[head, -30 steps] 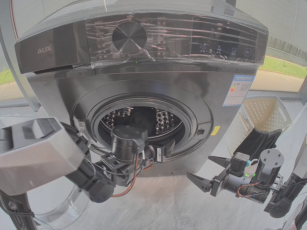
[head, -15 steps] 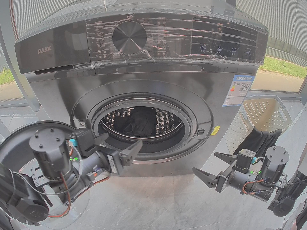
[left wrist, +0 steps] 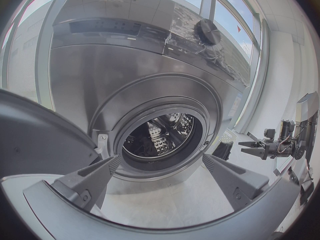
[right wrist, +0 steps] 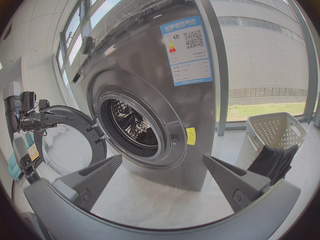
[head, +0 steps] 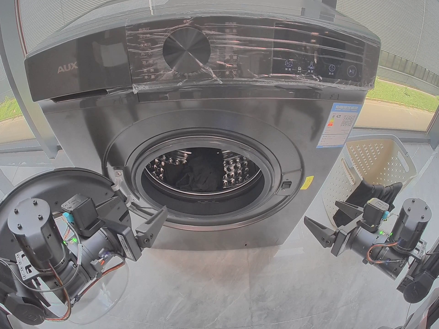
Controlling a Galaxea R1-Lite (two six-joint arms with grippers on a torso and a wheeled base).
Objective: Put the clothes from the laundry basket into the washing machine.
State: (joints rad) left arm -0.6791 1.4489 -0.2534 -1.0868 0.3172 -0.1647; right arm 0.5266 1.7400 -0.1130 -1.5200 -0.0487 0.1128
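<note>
Brushed grey steel fronts the washing machine (head: 82, 129), whose round door (head: 50, 190) stands swung open at about 8 o'clock from the drum mouth (head: 203, 206); inside the drum lies a dark bundle of clothes (head: 196, 172); the white perforated laundry basket (head: 382, 158) stands on the pale floor (head: 238, 279) at 3 o'clock of the machine, just beside its side wall, with a dark garment (head: 366, 193) draped over its near rim; the left claw (left wrist: 160, 156) hovers before the door at 7 o'clock from the drum mouth, jaws spread wide and holding nothing; the right claw (head: 321, 211) hangs at 4 o'clock from the drum mouth, near the basket and the draped garment, likewise released and empty, its tips pointing toward the machine.
</note>
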